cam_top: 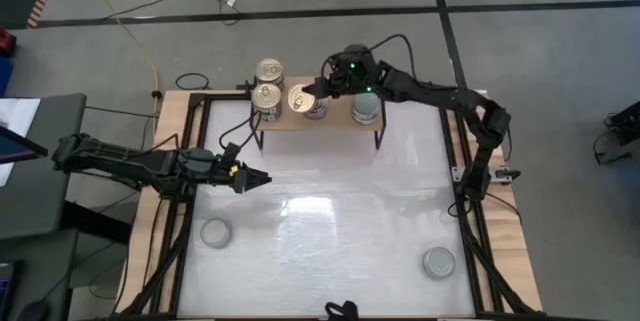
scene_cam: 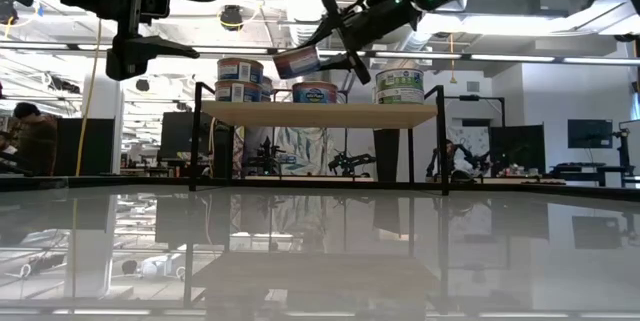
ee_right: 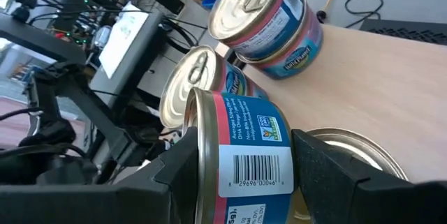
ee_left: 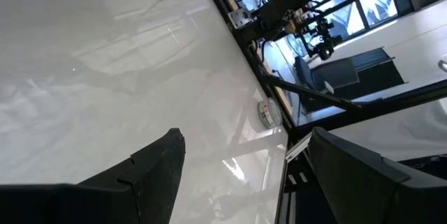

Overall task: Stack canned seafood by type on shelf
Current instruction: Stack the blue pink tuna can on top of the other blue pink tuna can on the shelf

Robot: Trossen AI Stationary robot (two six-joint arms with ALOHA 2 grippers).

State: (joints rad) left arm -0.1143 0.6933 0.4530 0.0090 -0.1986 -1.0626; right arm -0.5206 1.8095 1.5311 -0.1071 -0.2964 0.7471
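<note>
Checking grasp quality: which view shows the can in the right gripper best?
Right wrist view: the held can is large and close, clamped between the right gripper fingers. High view shows only its gold lid. Low view shows it tilted above the shelf. Left wrist view misses it.

A glossy white bench [cam_top: 330, 231] mirrors the ceiling lights, its smooth top framed by pale raw-wood edging [cam_top: 170, 131]. The low shelf of matt light wood on thin black metal legs [scene_cam: 318, 114] carries short round metal tins with shiny gold pull-tab lids and glossy printed paper labels [ee_right: 269, 15]. Plain silver-grey metal tins with duller lids [cam_top: 438, 261] sit on the bench. The right gripper [ee_right: 241, 175] shows matt black plastic fingers.
</note>
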